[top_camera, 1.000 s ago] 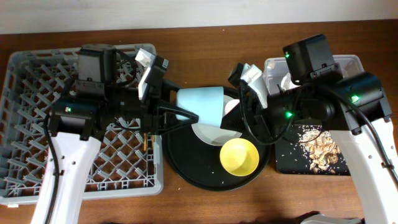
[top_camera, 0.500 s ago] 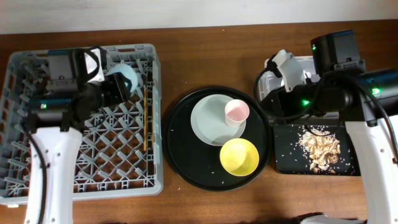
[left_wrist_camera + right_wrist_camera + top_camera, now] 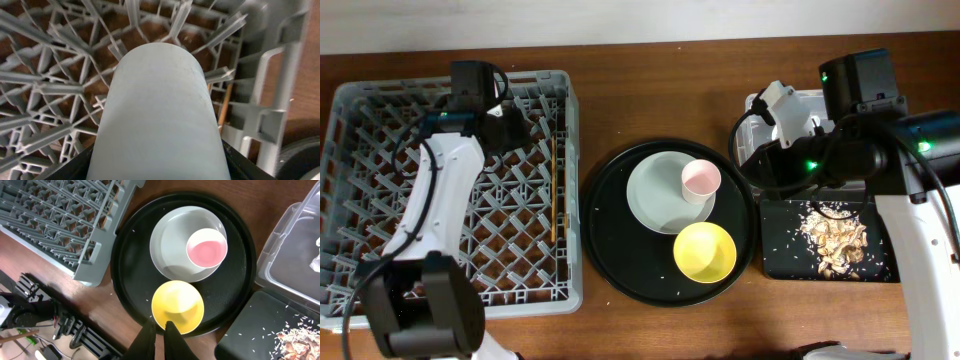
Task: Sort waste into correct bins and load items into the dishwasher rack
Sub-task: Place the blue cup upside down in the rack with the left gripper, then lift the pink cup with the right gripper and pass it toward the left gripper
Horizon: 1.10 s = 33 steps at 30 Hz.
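Left pincer [image 3: 512, 130] shifted toward far rim of rack [image 3: 572, 150], pinching light-blue cup [image 3: 160, 115] | right pincer [image 3: 158, 330] pressed together

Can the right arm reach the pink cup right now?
Probably yes. The pink cup stands upright on the plate with nothing over it, and the right end effector hangs empty above the tray nearby. Its jaws are shut, so it would have to open first.

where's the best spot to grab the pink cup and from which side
Probably its rim, from straight above: the pink cup stands upright, mouth open, on the plate, so one jaw can go inside and one outside the wall.
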### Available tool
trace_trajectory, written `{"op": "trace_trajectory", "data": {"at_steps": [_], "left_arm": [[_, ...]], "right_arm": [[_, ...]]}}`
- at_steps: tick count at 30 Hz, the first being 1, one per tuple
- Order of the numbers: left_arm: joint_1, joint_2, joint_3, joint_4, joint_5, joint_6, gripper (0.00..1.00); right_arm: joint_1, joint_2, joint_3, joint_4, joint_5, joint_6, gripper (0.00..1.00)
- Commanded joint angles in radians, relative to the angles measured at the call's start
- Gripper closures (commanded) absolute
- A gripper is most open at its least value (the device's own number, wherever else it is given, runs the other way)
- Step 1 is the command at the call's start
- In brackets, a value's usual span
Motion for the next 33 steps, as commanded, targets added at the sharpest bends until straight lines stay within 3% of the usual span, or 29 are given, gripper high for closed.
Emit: {"op": "trace_trajectory", "data": {"at_steps": [1,4,6,8,10,14,18,25,30,33], "left_arm": [[-0.003,0.049,0.01,-0.016,-0.014,-0.013,0.53],[-0.003,0.049,0.01,-0.015,-0.014,-0.013,0.14],[-0.003,0.049,0.012,-0.015,-0.014,-0.013,0.01],[-0.003,0.046,0.023,-0.017,-0.014,-0.013,0.01],[-0.003,0.034,0.051,-0.035,-0.01,-0.013,0.01],[-0.003,-0.041,0.125,-0.107,0.114,-0.013,0.07],[-0.003,-0.192,0.152,-0.187,0.354,-0.013,0.08],[-0.003,-0.401,0.152,-0.421,0.328,-0.012,0.07],[-0.003,-0.41,0.15,-0.488,0.327,-0.008,0.07],[-0.003,-0.409,0.137,-0.487,0.327,0.003,0.07]], "right_arm": [[-0.003,0.003,-0.004,-0.004,0.013,0.008,0.9],[-0.003,0.003,-0.004,-0.005,0.013,0.008,0.85],[-0.003,0.003,-0.004,-0.006,0.013,0.008,0.82],[-0.003,0.003,-0.004,-0.006,0.013,0.007,0.67],[-0.002,0.003,-0.004,-0.006,0.013,0.008,0.59],[0.0,0.011,-0.004,-0.002,0.013,0.008,0.55],[0.052,0.058,-0.021,0.045,0.013,0.008,0.52],[0.19,0.206,-0.19,0.261,0.165,0.033,0.53],[0.203,0.327,-0.312,0.439,0.208,0.061,0.71],[0.203,0.392,-0.346,0.5,0.229,0.061,0.71]]}}
